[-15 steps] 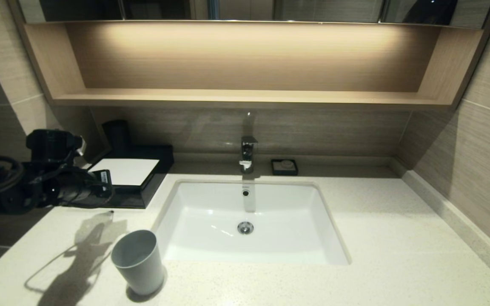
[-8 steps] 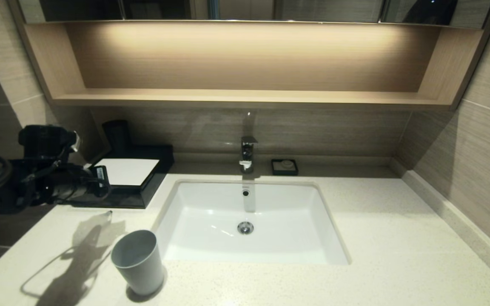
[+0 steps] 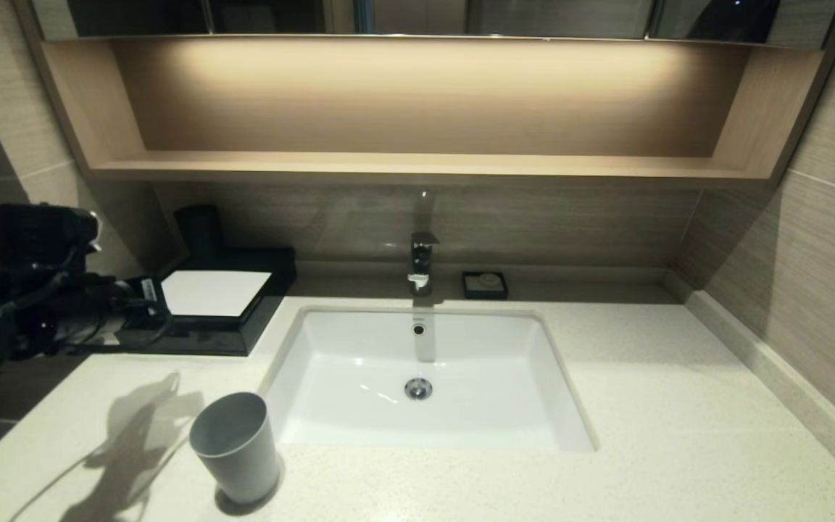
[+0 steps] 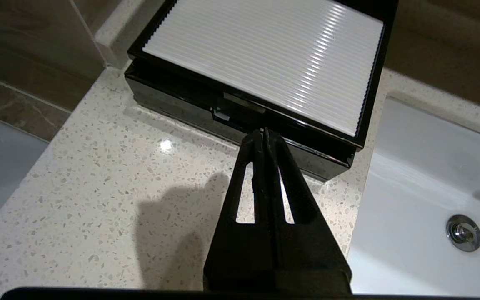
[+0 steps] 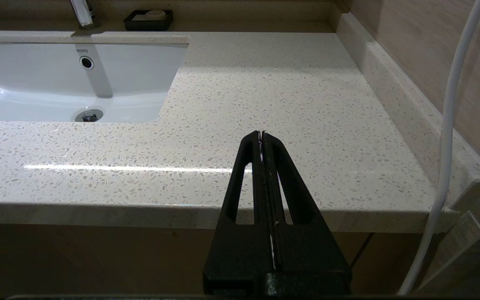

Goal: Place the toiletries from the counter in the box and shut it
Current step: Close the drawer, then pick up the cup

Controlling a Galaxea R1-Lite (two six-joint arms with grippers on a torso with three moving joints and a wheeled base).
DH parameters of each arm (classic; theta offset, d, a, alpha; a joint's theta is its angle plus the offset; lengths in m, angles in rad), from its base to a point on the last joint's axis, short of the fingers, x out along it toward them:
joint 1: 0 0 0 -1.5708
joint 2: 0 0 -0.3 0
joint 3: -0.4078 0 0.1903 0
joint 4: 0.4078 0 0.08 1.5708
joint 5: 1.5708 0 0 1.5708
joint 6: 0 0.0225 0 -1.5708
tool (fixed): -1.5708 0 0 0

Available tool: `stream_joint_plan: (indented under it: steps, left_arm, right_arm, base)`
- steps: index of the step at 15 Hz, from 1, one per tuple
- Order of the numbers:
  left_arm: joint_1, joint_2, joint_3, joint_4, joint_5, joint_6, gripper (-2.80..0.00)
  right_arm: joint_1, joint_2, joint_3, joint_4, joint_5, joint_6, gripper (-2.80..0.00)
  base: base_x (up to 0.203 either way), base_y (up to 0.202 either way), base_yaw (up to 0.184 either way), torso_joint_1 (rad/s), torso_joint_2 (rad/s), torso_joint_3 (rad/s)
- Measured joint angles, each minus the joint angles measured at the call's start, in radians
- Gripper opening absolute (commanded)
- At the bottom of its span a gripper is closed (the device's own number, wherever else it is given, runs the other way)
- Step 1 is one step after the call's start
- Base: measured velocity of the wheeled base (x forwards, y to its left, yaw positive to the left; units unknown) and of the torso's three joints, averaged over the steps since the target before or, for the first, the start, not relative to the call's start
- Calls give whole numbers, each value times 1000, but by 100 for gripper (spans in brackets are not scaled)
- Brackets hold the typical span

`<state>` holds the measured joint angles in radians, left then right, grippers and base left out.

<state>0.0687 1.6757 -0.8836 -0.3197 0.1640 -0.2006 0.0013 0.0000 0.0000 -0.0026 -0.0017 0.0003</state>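
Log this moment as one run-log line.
left gripper: shut, empty, by box front catch | box: lid down | sachets: none visible | cup: on counter | right gripper: shut, parked at counter edge

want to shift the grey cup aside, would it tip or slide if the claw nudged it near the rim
The grey cup stands upright on the counter, taller than wide and narrowing to its base, so a nudge near the rim would probably tip it. It looks like empty thin plastic, likely light. Pushed low, it may slide on the polished stone, and once down it could roll.
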Motion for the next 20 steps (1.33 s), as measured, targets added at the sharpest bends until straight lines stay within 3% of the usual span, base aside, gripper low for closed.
stream_joint_plan:
  steps: [7,14,17,20]
  left_arm:
    - [-9,-130,16,-41,0,114,-280]
    - [-17,-224,95,-41,-7,120,-280]
    - [-79,-250,111,-35,-7,120,-280]
    - [-168,-261,80,48,-6,140,-280]
  right_arm:
    - [0,0,0,0,0,0,-280]
    - [0,0,0,0,0,0,-280]
    - [0,0,0,0,0,0,-280]
    - [0,0,0,0,0,0,-280]
  base:
    - [0,0,0,0,0,0]
    - [0,0,0,0,0,0]
    - [0,0,0,0,0,0]
    - [0,0,0,0,0,0]
